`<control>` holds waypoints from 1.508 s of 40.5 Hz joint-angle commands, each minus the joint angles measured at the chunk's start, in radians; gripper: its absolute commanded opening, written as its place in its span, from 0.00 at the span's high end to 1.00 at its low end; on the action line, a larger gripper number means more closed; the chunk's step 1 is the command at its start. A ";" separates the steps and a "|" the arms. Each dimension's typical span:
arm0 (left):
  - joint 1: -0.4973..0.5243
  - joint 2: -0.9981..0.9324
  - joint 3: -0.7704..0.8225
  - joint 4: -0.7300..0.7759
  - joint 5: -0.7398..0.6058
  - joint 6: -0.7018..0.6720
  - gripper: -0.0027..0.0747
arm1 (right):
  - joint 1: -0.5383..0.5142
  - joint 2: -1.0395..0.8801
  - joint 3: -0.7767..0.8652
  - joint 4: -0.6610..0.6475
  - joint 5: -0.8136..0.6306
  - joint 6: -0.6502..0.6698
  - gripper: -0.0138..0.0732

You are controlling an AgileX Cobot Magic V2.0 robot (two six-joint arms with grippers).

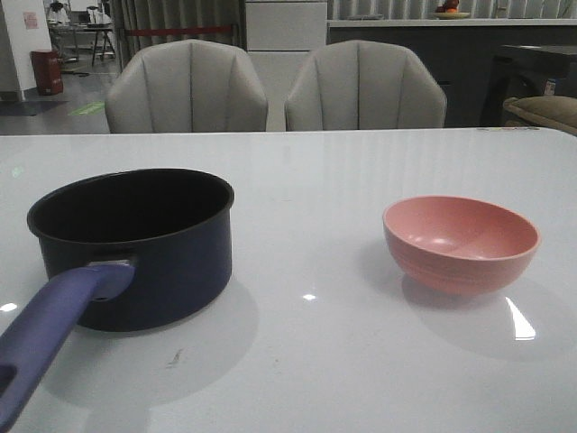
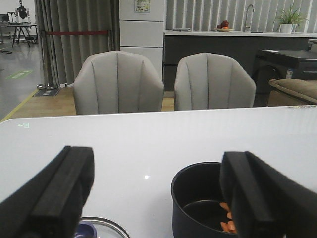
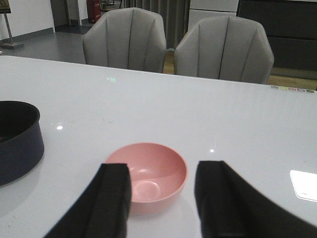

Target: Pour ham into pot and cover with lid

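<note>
Left wrist: ham (image 2: 227,221) beside right-hand fingers (image 2: 252,198).

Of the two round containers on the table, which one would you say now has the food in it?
The pot: orange-pink ham bits lie on its black floor in the left wrist view. The pink bowl is bare inside.

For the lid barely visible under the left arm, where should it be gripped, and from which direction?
Judging by what shows, grip the blue knob on the lid, coming straight down from above: the flat glass offers no other hold. The left tool is open beside it. Only an edge is visible, so this is tentative.
</note>
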 commanded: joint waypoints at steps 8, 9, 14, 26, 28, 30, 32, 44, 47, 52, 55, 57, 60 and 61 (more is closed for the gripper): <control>-0.015 0.012 -0.024 -0.008 -0.073 0.000 0.24 | -0.001 0.009 -0.027 0.007 -0.084 -0.013 0.67; -0.015 0.012 -0.024 -0.008 -0.073 0.000 0.24 | -0.001 0.009 -0.027 0.007 -0.084 -0.013 0.67; -0.013 0.012 -0.024 -0.008 -0.073 0.000 0.24 | -0.001 0.009 -0.027 0.007 -0.084 -0.013 0.67; -0.013 0.012 -0.024 -0.008 -0.073 0.000 0.24 | -0.001 0.009 -0.027 0.007 -0.084 -0.013 0.67; -0.013 0.012 -0.024 -0.008 -0.073 0.000 0.24 | -0.001 0.009 -0.027 0.007 -0.084 -0.013 0.67; -0.013 0.012 -0.024 -0.008 -0.073 0.000 0.24 | -0.001 0.009 -0.027 0.007 -0.084 -0.013 0.67; -0.013 0.012 -0.024 -0.008 -0.073 0.000 0.24 | -0.001 0.009 -0.027 0.007 -0.084 -0.013 0.67; -0.013 0.012 -0.023 -0.009 -0.068 0.000 0.24 | -0.001 0.009 -0.027 0.007 -0.084 -0.013 0.67; -0.013 0.012 -0.023 -0.009 -0.067 0.000 0.24 | -0.001 0.009 -0.027 0.007 -0.084 -0.013 0.67; -0.013 0.042 -0.040 -0.013 -0.051 -0.005 0.22 | -0.001 0.009 -0.027 0.007 -0.084 -0.013 0.67; -0.013 0.080 -0.071 -0.013 -0.018 -0.005 0.17 | -0.001 0.009 -0.027 0.007 -0.084 -0.013 0.67; -0.013 0.116 -0.093 -0.013 -0.002 -0.005 0.13 | -0.001 0.009 -0.027 0.007 -0.084 -0.013 0.67; -0.011 0.170 -0.122 -0.013 0.005 -0.005 0.10 | -0.001 0.009 -0.027 0.007 -0.084 -0.013 0.67; -0.010 0.193 -0.133 -0.013 0.011 -0.005 0.10 | -0.001 0.009 -0.027 0.007 -0.084 -0.013 0.67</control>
